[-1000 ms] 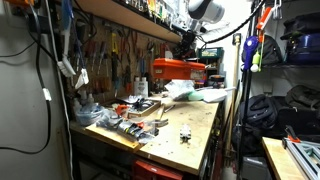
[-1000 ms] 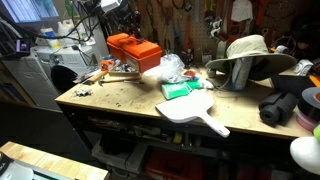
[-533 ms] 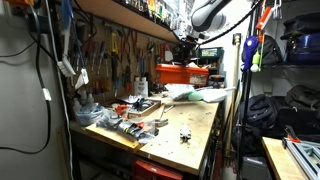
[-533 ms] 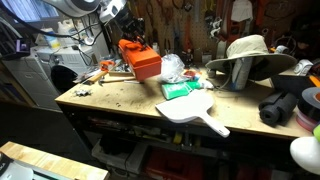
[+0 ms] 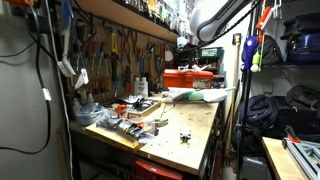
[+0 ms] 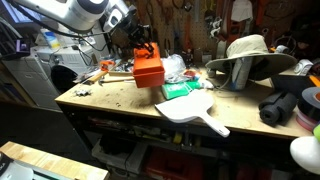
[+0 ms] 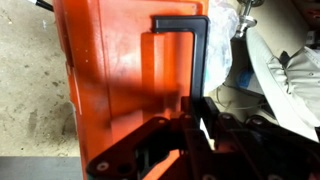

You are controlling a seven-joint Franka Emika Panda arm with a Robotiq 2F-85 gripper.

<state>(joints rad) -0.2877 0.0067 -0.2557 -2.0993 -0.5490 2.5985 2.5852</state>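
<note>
An orange plastic case [image 6: 148, 69] with a black handle hangs tilted in the air above the workbench, also seen in an exterior view [image 5: 186, 78]. My gripper [image 6: 141, 48] is shut on the case's black handle [image 7: 182, 60], which fills the wrist view together with the orange case [image 7: 110, 80]. In the wrist view my gripper [image 7: 190, 122] clamps the lower part of the handle. A crumpled clear plastic bag [image 6: 172, 67] lies on the bench right beside the case.
A green packet [image 6: 180, 89] and a white dustpan lie mid-bench. A wide-brimmed hat [image 6: 246, 52] sits at the back. Tools and clutter [image 5: 130, 110] cover one end of the bench. Hand tools hang on the back wall [image 5: 125, 50].
The arm has lowered the orange case a little and swung it toward the bench's middle; the case now hangs tilted from its handle.
</note>
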